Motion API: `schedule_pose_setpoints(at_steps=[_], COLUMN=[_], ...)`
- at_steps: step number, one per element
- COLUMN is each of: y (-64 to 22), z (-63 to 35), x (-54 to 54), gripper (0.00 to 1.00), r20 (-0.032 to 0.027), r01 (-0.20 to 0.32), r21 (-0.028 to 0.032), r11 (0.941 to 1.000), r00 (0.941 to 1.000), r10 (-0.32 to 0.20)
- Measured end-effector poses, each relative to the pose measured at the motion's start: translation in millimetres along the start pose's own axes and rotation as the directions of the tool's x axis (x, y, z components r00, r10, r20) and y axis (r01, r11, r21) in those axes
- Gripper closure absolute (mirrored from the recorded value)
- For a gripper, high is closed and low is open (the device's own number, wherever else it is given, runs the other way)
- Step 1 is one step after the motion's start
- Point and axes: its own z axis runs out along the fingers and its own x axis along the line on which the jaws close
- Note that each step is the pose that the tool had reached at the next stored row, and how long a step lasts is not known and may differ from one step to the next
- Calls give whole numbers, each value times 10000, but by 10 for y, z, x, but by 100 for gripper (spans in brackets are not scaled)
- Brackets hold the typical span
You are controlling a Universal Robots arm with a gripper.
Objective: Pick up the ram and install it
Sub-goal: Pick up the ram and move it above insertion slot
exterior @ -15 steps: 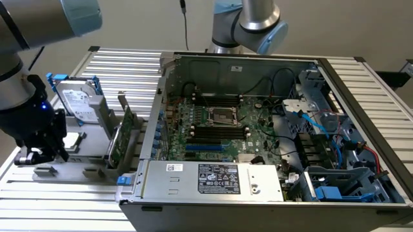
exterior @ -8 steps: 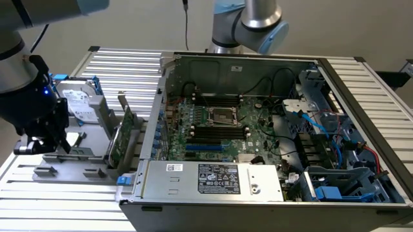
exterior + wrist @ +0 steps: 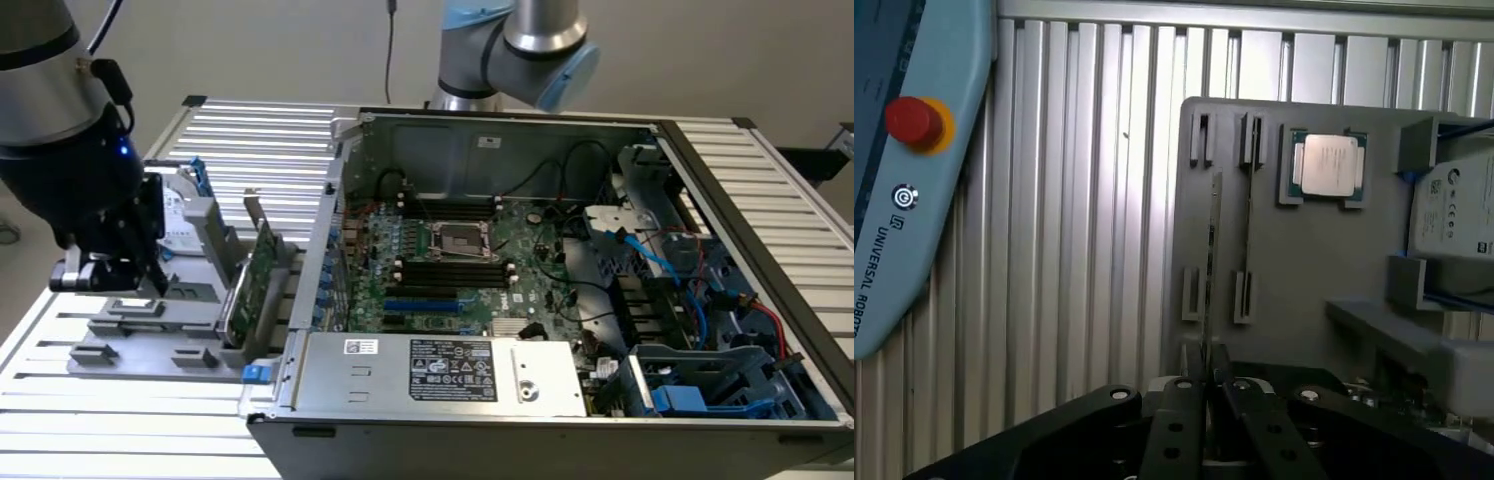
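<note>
Fingers (image 3: 1176, 420) noted narrow, pinched on the thin edge of the ram (image 3: 1212, 250), lifted out of the grey holder (image 3: 1304, 270). Judged light, stiff, fragile; bare board edges preferred, chips avoided.

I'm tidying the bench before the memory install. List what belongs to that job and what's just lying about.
Job: thin dark-green ram stick above the grey tray; black robot hand holding it; open grey computer case with green motherboard.
Lying about: square silver processor chip; tall green expansion card; blue pendant with red button.
</note>
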Motion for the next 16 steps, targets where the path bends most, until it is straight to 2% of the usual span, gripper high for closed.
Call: schedule_pose_setpoints(at_steps=[8,16], y=[-354,-703], z=[-378,-750], x=[16,31], gripper=[86,86], r20=[3,4], r01=[0,2], r21=[-102,-144], r11=[9999,9999], r00=[10000,10000], r10=[0,-2])
